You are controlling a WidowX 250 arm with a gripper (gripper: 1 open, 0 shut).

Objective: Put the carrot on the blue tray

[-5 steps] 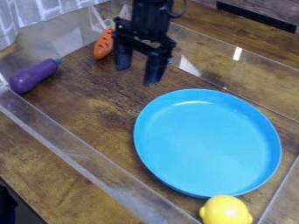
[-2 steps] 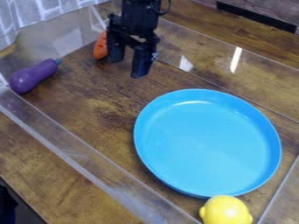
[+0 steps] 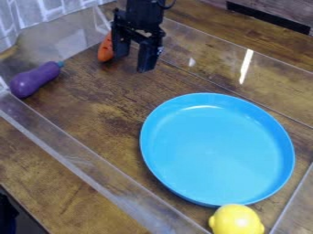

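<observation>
Bottom edge of frame, right of centre: round yellow plastic lemon [image 3: 235, 220], partly cut off, just beside the near rim of the large round bright-blue plastic plate [image 3: 166, 155], maybe touching, can't tell. The plate fills lower right and centre, lying flat on the dark wood-grain tabletop [image 3: 98, 119], nothing on it. A clear plastic barrier strip [image 3: 73, 151] runs diagonally along the lower left, from the left edge down toward the bottom. Left edge, mid-height: purple plastic toy eggplant [image 3: 35, 78], lying on its side, well apart from the plate. Upper centre-left: black two-finger robot gripper [image 3: 134, 55], pointing down at the table, fingers spread wide with a clear gap between them, nothing held. Just behind and to the left of the gripper: small orange tapered toy carrot [image 3: 108, 49], partly hidden by the left finger, much of its orange body showing at the gripper's left side; contact can't be told. The carrot is on the table, well apart from the plate, toward the upper left. Glare streaks on the tabletop at upper right.
</observation>
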